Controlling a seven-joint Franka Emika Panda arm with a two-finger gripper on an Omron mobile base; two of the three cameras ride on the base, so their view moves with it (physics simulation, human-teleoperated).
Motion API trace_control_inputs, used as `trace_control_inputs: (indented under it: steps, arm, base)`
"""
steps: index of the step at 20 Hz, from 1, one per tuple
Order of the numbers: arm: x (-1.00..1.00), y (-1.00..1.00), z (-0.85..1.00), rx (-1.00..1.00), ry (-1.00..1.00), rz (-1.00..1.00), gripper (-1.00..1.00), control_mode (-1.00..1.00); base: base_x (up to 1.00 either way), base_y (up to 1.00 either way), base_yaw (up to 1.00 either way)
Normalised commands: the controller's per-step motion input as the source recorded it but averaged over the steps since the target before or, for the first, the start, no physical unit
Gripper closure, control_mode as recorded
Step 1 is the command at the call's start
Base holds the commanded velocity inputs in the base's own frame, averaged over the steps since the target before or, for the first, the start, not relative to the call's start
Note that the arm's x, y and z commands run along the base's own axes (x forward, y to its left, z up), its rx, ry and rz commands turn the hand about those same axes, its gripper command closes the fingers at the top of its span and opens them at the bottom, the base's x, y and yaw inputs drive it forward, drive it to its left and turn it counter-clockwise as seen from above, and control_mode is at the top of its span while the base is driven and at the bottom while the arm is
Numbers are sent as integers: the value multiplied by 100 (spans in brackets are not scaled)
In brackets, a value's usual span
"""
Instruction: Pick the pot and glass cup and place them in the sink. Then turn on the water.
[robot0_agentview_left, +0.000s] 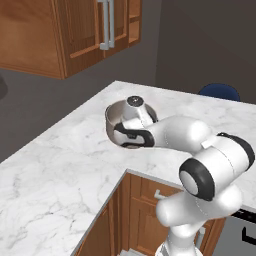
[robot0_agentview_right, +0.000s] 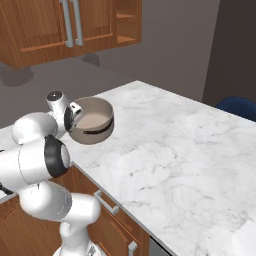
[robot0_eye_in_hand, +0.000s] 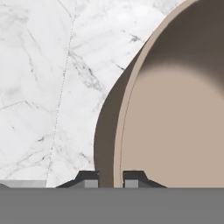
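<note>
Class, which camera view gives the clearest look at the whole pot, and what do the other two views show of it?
The right base view: the pot shows whole, with rim, pale inside and a black handle. The left base view has the arm covering much of it. The hand view shows just a close slice of rim and interior, straddled by the gripper.

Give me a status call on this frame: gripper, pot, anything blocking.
Gripper shut on the pot, one finger either side of its rim. Pot sits on the marble counter. Nothing blocking around it.
</note>
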Motion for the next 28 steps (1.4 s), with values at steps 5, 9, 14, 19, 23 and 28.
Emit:
trace_control_inputs:
  steps: [5,9,14,19,23,28]
  arm:
    - [-38,-7,34,0,-4,0,100,-100]
    - [-36,-3,42,0,0,0,100,-100]
    - [-43,-3,33,0,0,0,100,-100]
    - [-51,-4,24,0,1,0,100,-100]
    - [-52,-2,19,0,4,0,100,-100]
    - [-50,0,19,0,7,0,100,-100]
  base:
    - [0,0,0]
    - [0,0,0]
    - [0,0,0]
    - [0,0,0]
    - [0,0,0]
    - [0,0,0]
